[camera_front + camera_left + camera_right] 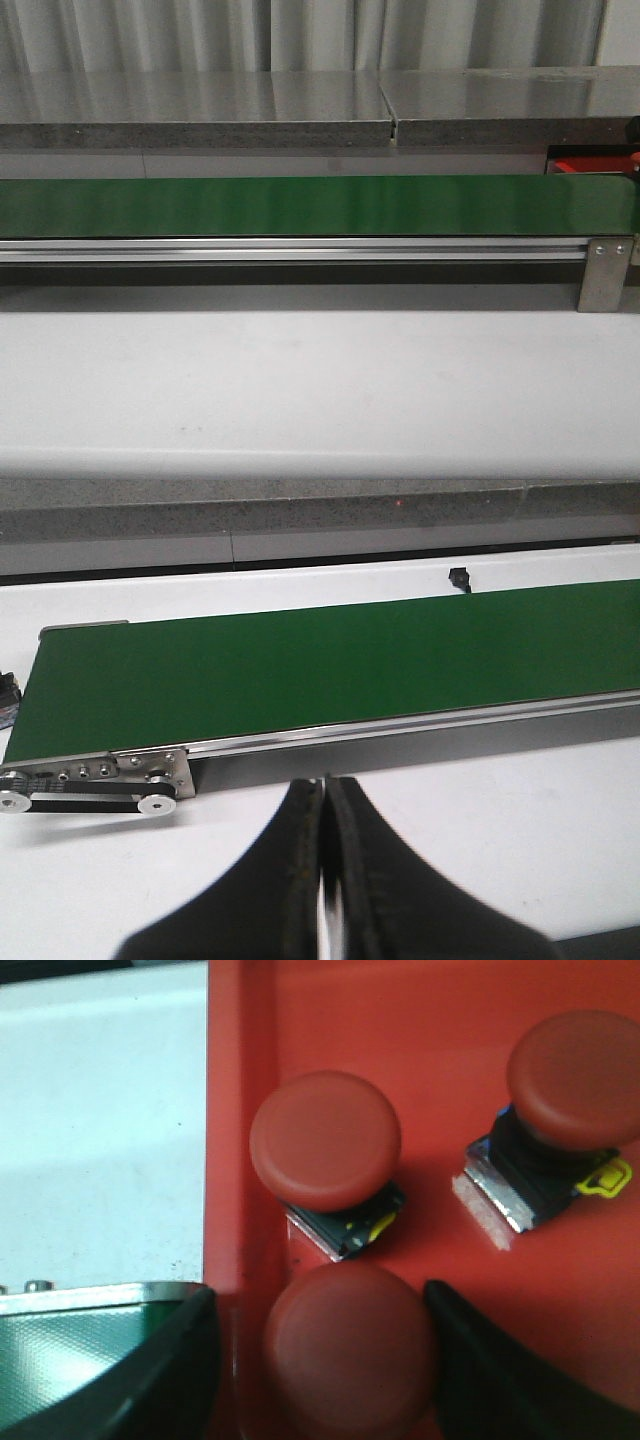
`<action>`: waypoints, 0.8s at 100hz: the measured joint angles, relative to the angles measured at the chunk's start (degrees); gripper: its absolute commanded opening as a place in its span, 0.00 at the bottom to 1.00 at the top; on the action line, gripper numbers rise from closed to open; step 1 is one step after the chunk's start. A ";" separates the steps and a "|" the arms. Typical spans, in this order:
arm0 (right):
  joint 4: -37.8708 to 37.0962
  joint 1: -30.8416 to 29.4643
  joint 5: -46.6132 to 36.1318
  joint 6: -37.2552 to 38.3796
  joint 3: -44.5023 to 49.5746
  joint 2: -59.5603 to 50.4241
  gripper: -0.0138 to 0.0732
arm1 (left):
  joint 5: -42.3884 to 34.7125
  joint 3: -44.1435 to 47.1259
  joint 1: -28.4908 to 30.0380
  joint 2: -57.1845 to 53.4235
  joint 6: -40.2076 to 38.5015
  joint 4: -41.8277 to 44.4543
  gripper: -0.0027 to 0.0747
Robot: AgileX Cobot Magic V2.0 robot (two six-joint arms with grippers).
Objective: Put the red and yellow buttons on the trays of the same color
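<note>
Red mushroom-capped buttons sit in the red tray [300, 1020], right gripper [320, 1360] spread around one.

Smooth domed red button [345, 1350] lies between the parted black fingers [470, 1360]; a second red button [325, 1140] touches it, a third [580, 1080] lies apart. Beside the tray: textured green conveyor belt [300, 205], white table [320, 380]. Left gripper [325, 880] hangs pressed together, empty.

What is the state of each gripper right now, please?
Left gripper: shut, holding nothing.
Right gripper: open, fingers either side of a red button in the red tray; grip not evident.
</note>
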 measured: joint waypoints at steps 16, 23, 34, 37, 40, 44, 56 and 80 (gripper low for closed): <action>0.00 0.00 0.15 0.00 0.00 -1.61 0.76 | 0.00 0.00 0.00 0.00 0.00 0.00 0.01; 0.00 0.00 0.15 0.00 0.20 -2.91 0.76 | 0.00 0.00 0.00 0.00 0.00 0.00 0.01; 0.00 0.00 0.15 0.00 1.51 -5.35 0.76 | 0.00 0.00 0.00 0.00 0.00 0.00 0.01; 0.00 0.00 0.15 0.00 2.00 -6.00 0.76 | 0.00 0.00 0.00 0.00 0.00 0.00 0.01; 0.00 0.00 0.15 0.00 2.53 -6.68 0.76 | 0.00 0.00 0.00 0.00 0.00 0.00 0.01; 0.00 0.00 0.15 0.00 3.40 -7.76 0.74 | 0.00 0.00 0.00 0.00 0.00 0.00 0.01; 0.00 0.00 0.15 0.00 6.52 -11.42 0.63 | 0.00 0.00 0.00 0.00 0.00 0.00 0.01; -0.55 2.44 0.51 -0.78 13.41 -20.56 0.22 | 0.00 0.00 0.00 0.00 0.00 0.00 0.01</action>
